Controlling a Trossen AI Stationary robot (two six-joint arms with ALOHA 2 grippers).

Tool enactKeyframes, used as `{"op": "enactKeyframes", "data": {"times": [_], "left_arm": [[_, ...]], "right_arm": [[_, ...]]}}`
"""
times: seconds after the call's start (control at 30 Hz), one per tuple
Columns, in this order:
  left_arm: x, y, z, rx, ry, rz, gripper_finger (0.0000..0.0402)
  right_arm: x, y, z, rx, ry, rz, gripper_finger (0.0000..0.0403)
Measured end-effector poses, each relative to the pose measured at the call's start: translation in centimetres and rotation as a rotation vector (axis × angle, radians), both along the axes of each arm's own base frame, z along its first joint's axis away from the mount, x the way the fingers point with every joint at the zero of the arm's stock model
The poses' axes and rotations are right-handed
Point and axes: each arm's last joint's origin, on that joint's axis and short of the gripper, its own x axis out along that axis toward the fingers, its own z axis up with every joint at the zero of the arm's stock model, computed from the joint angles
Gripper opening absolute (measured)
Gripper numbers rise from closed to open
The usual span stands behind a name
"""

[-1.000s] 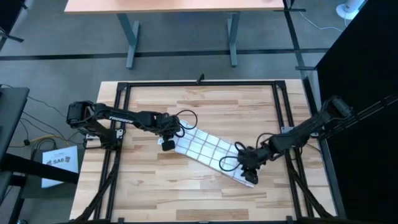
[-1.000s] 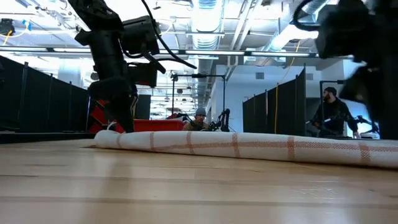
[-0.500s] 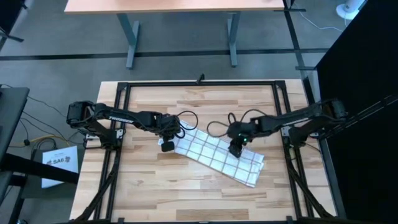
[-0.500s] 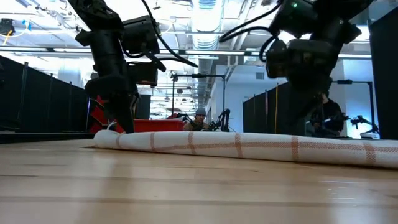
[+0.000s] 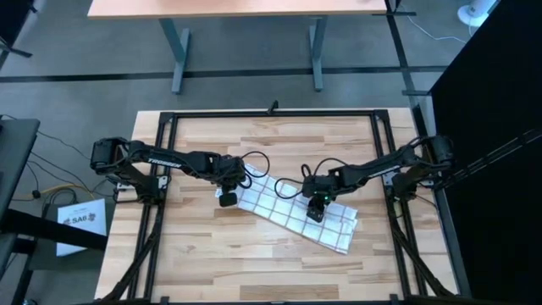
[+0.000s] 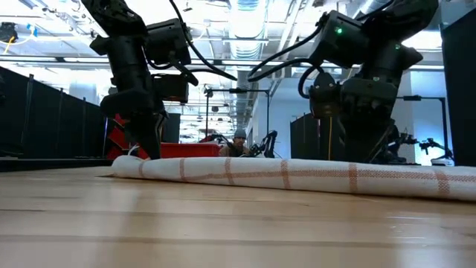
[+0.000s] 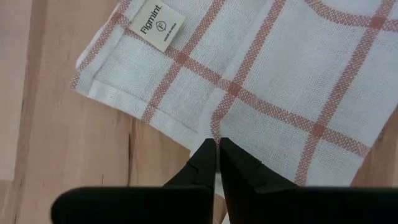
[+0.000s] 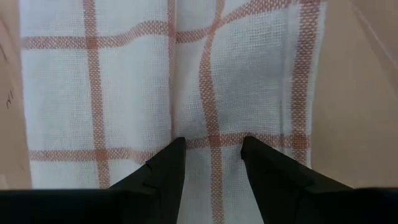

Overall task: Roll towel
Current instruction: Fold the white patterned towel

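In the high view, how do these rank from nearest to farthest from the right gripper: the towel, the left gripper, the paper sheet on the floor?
1. The towel: directly under the right gripper, mid-table.
2. The left gripper: at the towel's opposite end, toward the left.
3. The paper sheet: off the table, on the floor at far left.

The right gripper (image 5: 314, 209) has swung from the towel's (image 5: 284, 203) far corner to its middle.

Wood table (image 5: 212, 246) w/ checked towel (image 5: 288, 210) flat, diagonal, mid-table.
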Motion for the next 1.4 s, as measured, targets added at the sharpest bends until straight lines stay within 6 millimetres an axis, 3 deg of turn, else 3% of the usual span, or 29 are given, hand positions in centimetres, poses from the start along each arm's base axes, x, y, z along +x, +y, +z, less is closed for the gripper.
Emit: {"op": "enactKeyframes", "data": {"times": [0.17,0.47,0.77,1.07,1.2,1.3,1.4], "left_arm": [[0.3,0.2,0.3,0.01,-0.02,0.006,0.0],[1.9,2.0,3.0,0.073,-0.108,0.014,0.0],[1.5,5.1,3.2,0.085,-0.154,0.162,0.0],[3.1,5.8,1.7,0.064,-0.202,0.132,0.0],[4.0,6.3,2.8,0.08,-0.239,0.119,0.0],[4.7,7.6,4.1,0.099,-0.291,0.148,0.0],[5.5,10.1,3.4,0.038,-0.259,0.23,0.0]], "right_arm": [[-0.1,0.2,0.1,-0.005,0.0,0.014,0.0152],[-0.4,1.3,-0.1,-0.012,0.027,0.038,0.0152],[-0.7,2.6,-0.1,-0.007,0.039,0.088,0.0152],[-0.9,3.2,-0.2,-0.001,0.05,0.106,0.0152],[-0.9,3.2,-0.2,0.001,0.051,0.108,0.0152],[-0.9,3.2,-0.2,-0.001,0.05,0.116,0.0152],[-0.9,3.2,-0.2,0.0,0.049,0.117,0.0152]]}}
